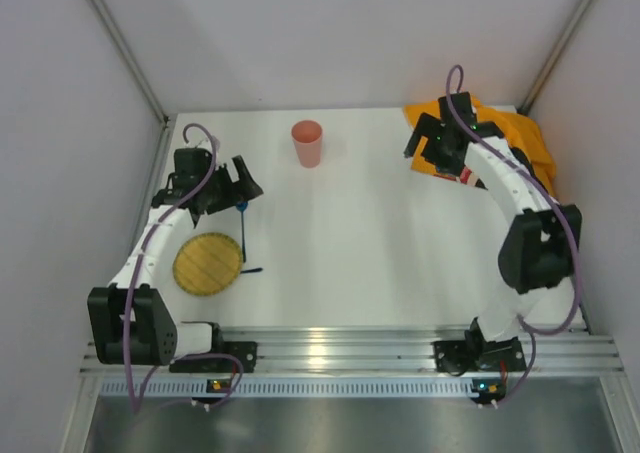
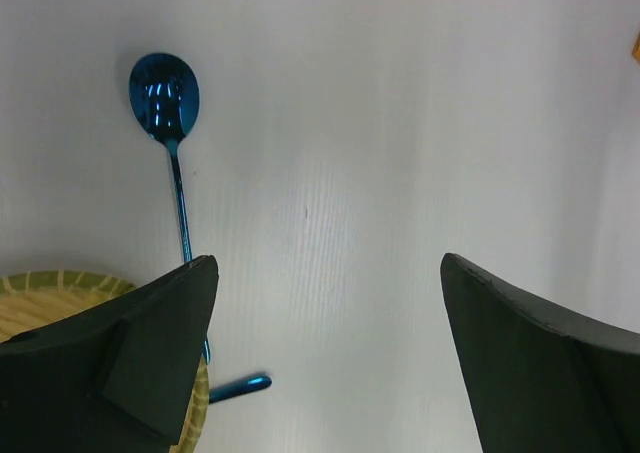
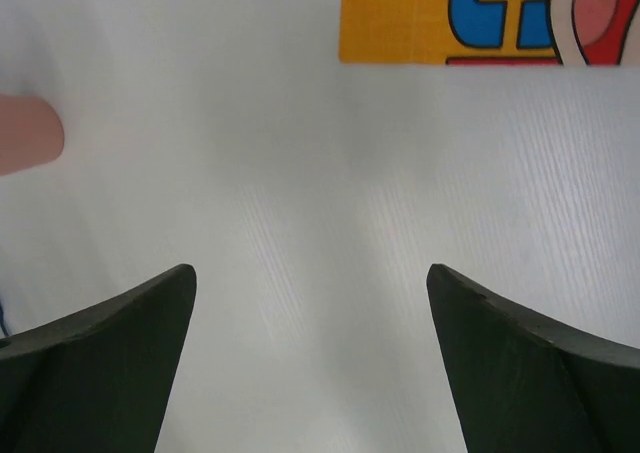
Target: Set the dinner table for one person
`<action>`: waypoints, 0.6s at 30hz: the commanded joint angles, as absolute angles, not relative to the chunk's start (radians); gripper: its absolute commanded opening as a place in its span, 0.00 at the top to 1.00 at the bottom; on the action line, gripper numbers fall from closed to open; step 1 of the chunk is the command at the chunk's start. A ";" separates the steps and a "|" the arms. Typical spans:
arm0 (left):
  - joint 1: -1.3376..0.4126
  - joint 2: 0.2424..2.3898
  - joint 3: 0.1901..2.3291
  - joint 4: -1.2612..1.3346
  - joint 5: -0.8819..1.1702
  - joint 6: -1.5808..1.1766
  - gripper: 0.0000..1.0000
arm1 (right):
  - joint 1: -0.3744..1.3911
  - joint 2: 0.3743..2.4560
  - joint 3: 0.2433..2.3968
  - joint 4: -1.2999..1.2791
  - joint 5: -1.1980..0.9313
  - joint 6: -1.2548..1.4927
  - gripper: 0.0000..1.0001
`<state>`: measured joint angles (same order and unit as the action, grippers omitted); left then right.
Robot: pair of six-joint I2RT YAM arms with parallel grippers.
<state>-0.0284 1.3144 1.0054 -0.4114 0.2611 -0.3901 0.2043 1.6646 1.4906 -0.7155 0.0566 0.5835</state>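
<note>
The dinner table (image 1: pixel 380 243) is a large white top. A yellow woven plate (image 1: pixel 207 264) lies near the front left, and its rim shows in the left wrist view (image 2: pixel 50 291). A blue spoon (image 1: pixel 242 231) lies just right of the plate, bowl pointing away (image 2: pixel 164 93). A second blue utensil's handle end (image 2: pixel 240 385) pokes out by the plate. A pink cup (image 1: pixel 307 143) stands upright at the back centre. My left gripper (image 1: pixel 243 186) is open and empty above the spoon (image 2: pixel 328 273). My right gripper (image 1: pixel 418 151) is open and empty above bare table (image 3: pixel 310 273).
An orange cartoon cloth mat (image 1: pixel 500 138) lies crumpled at the back right, partly under my right arm; its corner shows in the right wrist view (image 3: pixel 440 18). The cup's edge shows there too (image 3: pixel 25 133). Grey walls enclose the table on three sides.
</note>
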 commanded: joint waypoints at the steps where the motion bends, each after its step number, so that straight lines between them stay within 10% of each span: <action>1: -0.031 1.246 1.077 -0.549 0.314 -0.390 0.02 | 0.199 1.854 1.745 -0.712 0.104 0.532 0.00; 18: -0.034 1.005 0.939 -0.750 0.333 -0.385 0.02 | 0.175 2.456 2.226 -0.830 0.224 0.523 0.10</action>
<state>-0.0292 1.0389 0.9638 -0.6964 0.3466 -0.3901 0.1955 2.4332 2.1593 -0.8108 0.1955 0.5323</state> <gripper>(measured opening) 0.983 0.926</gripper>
